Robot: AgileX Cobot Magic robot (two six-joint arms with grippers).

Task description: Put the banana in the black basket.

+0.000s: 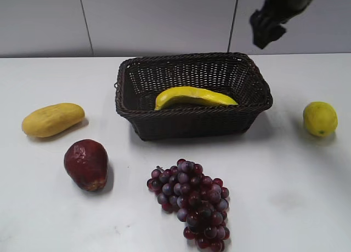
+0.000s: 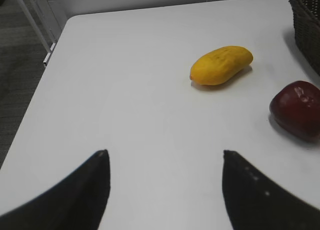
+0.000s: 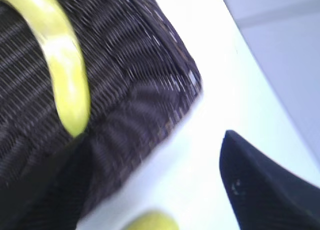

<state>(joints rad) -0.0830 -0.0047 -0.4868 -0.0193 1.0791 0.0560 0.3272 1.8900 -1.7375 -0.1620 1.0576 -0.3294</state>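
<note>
Banana (image 1: 194, 97) lies inside the black basket (image 1: 249, 107); right gripper (image 3: 155, 190) open, empty (blurry view, probably clear). Retract straight up.

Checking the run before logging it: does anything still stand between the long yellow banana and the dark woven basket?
Nothing visible does. The long curved yellow banana already lies inside the dark woven wicker basket, and the open right gripper is above the basket's corner, holding nothing.

My left gripper (image 2: 165, 190) is all matte black, two wedge-shaped fingers (image 2: 75, 200) with pale specks. Right gripper (image 3: 155, 185) looks identical: dark, smooth, bulky black arm (image 1: 277, 13) behind it.
</note>
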